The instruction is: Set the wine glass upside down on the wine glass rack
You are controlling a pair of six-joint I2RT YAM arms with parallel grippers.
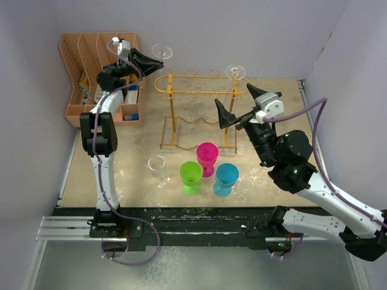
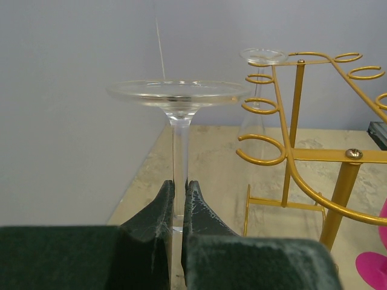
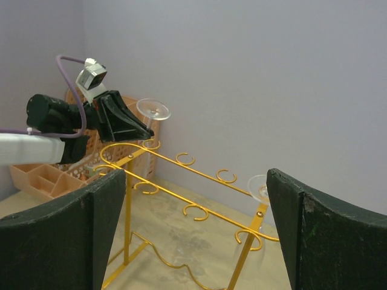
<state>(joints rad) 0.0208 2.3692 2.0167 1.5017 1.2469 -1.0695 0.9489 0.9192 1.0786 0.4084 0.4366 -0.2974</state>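
Observation:
My left gripper [image 1: 156,61] is shut on the stem of an upside-down clear wine glass [image 1: 162,51], held high just beyond the left end of the gold wire wine glass rack [image 1: 199,90]. In the left wrist view the stem sits between the fingertips of the left gripper [image 2: 179,183], with the glass's foot [image 2: 179,93] on top and the rack [image 2: 289,158] to the right. The bowl is hidden below the fingers. My right gripper [image 1: 239,101] is open and empty over the rack's right end. A second glass [image 1: 235,72] hangs there.
A peach slotted organiser [image 1: 97,72] stands at the back left behind the left arm. A small clear glass [image 1: 157,166] and pink [image 1: 207,154], green [image 1: 191,175] and blue [image 1: 226,177] cups stand in front of the rack. Walls close in the back and sides.

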